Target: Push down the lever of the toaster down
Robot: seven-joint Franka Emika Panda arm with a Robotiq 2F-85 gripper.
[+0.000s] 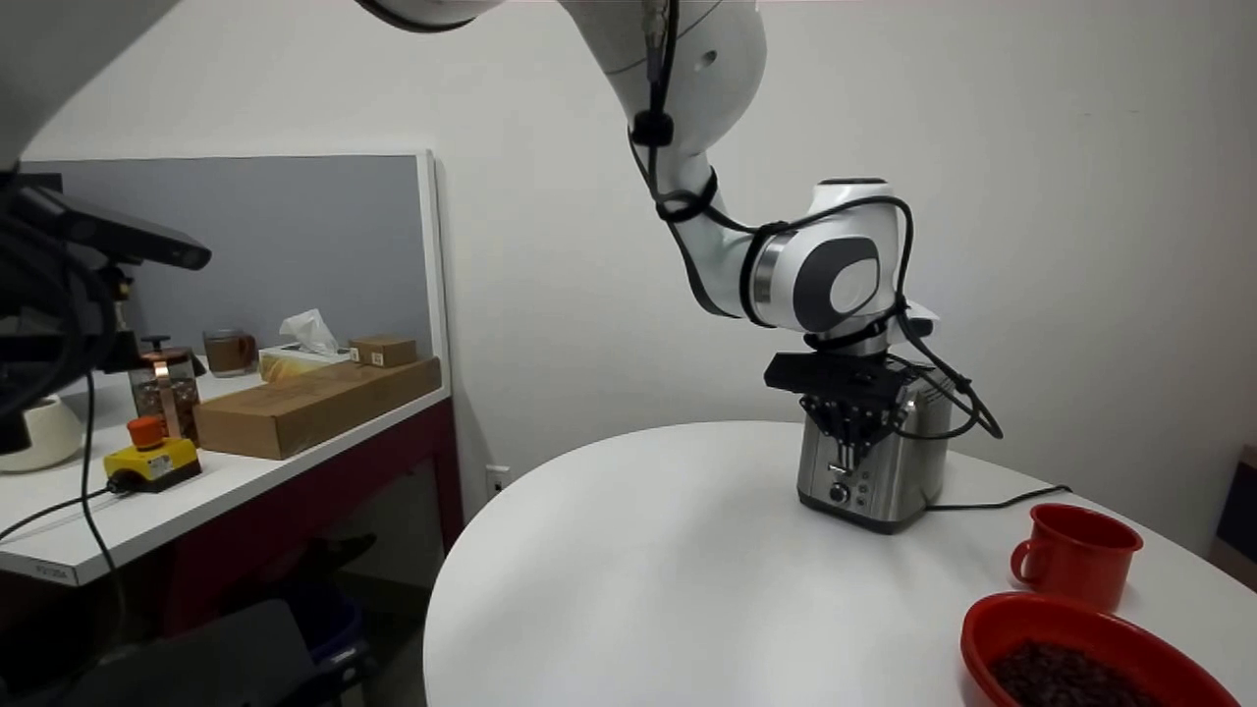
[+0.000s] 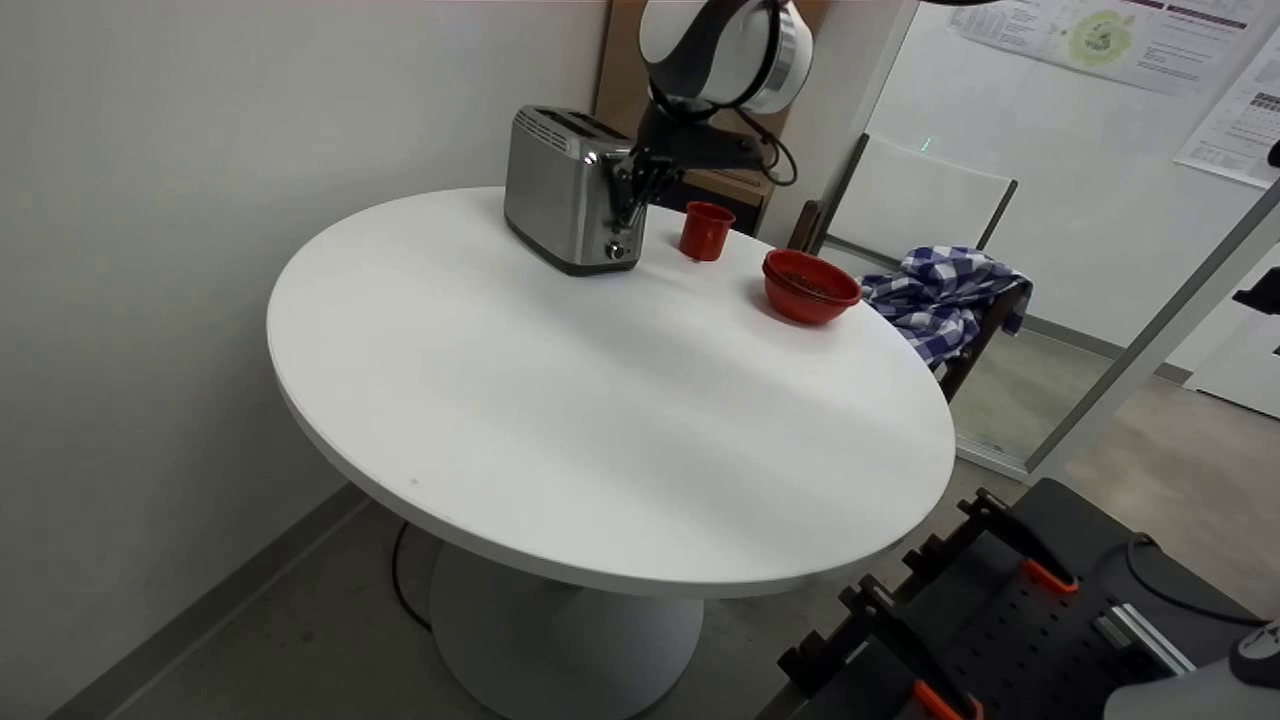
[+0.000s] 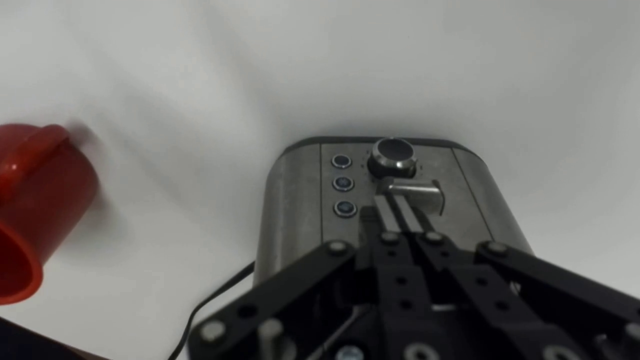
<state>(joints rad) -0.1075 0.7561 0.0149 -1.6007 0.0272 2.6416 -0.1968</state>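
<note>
On the toaster (image 2: 565,190), the lever (image 3: 422,193), longest sideways, sat just under the hand (image 3: 396,209), which was pinched together and held nothing

Round white tabletop (image 2: 600,420), faintly shadowed. On it: silver toaster (image 2: 545,192), upright near edge; black cord (image 3: 226,288), running from toaster toward edge; red bowl (image 2: 805,308), apart from toaster, near edge; red mug (image 2: 705,234), upright between toaster and bowl.
</note>
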